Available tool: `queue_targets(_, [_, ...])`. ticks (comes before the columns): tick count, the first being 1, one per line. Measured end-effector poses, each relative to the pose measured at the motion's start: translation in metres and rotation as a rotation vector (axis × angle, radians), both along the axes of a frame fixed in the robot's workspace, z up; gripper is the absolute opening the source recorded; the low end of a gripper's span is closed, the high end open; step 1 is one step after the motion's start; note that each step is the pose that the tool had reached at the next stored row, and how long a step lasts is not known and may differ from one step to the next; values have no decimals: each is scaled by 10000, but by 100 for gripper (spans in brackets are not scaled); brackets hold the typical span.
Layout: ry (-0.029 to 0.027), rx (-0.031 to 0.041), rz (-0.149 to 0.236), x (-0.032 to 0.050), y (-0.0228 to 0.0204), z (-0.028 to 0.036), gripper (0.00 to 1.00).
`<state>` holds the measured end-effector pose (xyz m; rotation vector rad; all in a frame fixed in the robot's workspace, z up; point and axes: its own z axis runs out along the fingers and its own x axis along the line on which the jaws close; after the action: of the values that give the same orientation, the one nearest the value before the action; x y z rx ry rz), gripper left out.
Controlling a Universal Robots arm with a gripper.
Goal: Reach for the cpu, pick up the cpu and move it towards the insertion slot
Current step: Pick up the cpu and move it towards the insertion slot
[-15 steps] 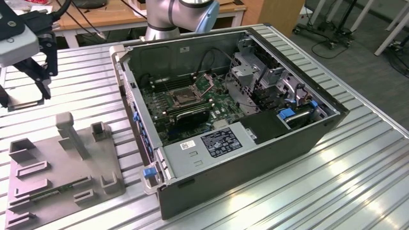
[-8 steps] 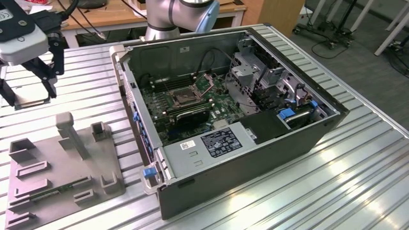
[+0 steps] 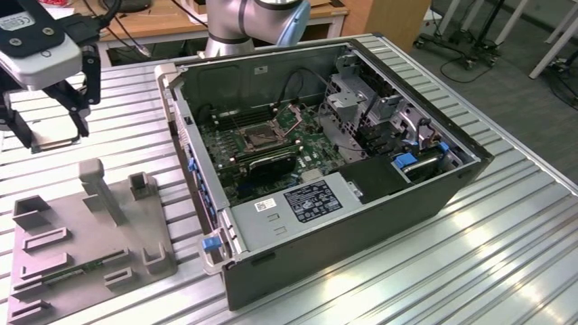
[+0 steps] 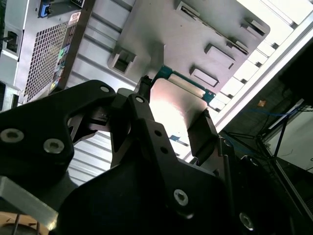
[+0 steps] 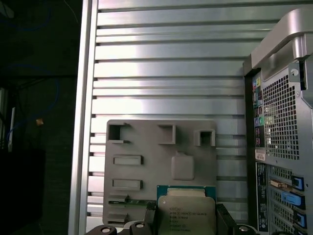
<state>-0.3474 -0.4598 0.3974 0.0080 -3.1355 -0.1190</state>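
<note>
In the exterior view the black gripper (image 3: pixel 56 139) pointed down over the ribbed aluminium table (image 3: pixel 434 271), to the exterior view's left of the open computer case (image 3: pixel 361 223). The insertion slot (image 3: pixel 262 139), a dark square in a silvery frame, sat well apart inside it. In the second wrist view its fingers (image 4: pixel 203 132) clamped the cpu (image 4: pixel 178 105), a thin square, pale metallic with a green rim, above a grey tray (image 4: pixel 195 29). The first wrist view showed the jaws narrowed onto its opposite edges.

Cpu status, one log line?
gripper: shut on cpu | cpu: held clear of grey holder tray | insertion slot: inside open case, apart from gripper
</note>
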Motion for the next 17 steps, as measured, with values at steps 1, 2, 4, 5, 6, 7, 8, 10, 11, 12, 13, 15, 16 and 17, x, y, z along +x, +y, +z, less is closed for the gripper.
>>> queue_targets(1, [0,0,0,11,0,0,54])
queue_targets(2, [0,0,0,23,0,0,54])
queue_targets(4, [0,1,0,47,0,-1,54])
queue_targets(5, [-1,1,0,59,0,-1,54])
queue_targets(6, [-1,1,0,71,0,-1,54])
queue_targets(7, [0,1,0,83,0,-1,54])
queue_targets(8, [-1,1,0,94,0,-1,54])
queue_targets(10, [-1,1,0,117,0,-1,54])
queue_targets(11, [-1,1,0,129,0,-2,54])
queue_targets(12, [-1,0,0,142,0,-2,54])
queue_targets(13, [-1,1,0,154,0,-2,54])
queue_targets(15, [0,0,0,178,0,-1,54])
queue_targets(16, [-1,0,-1,188,0,-2,54])
queue_targets(17, [0,1,0,200,0,-2,54])
